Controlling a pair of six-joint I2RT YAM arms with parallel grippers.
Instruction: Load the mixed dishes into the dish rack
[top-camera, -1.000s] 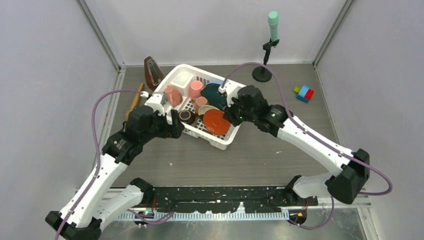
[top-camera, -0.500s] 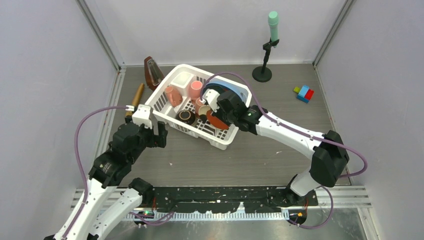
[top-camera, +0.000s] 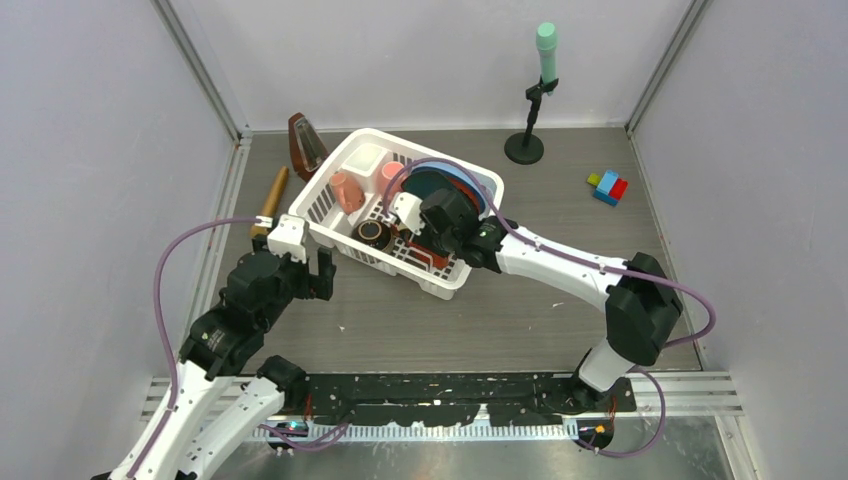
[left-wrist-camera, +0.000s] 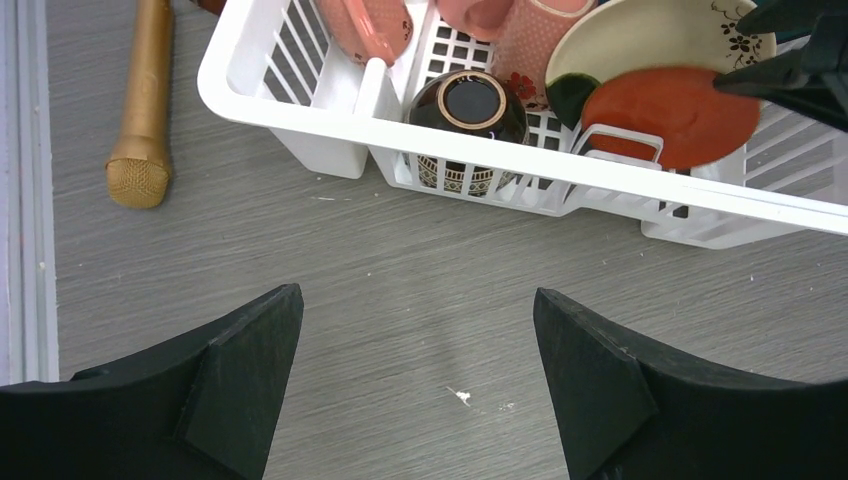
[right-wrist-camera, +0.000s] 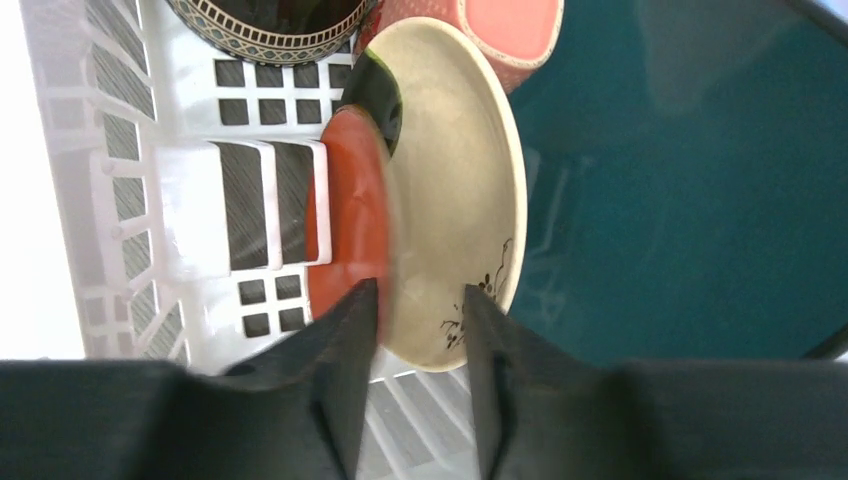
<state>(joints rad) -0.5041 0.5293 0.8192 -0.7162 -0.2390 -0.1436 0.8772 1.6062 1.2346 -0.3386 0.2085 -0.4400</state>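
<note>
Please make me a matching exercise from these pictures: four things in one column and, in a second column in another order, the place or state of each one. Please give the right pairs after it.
Things
1. microphone
2. blocks
3. red saucer
4. left gripper

Places or states
A. in the rack, beside the cream saucer
B. open, over bare table near the rack
C. lying on the table, left of the rack
D. on the table, far to the right of the rack

Pairs: 1-C, 2-D, 3-A, 4-B
</note>
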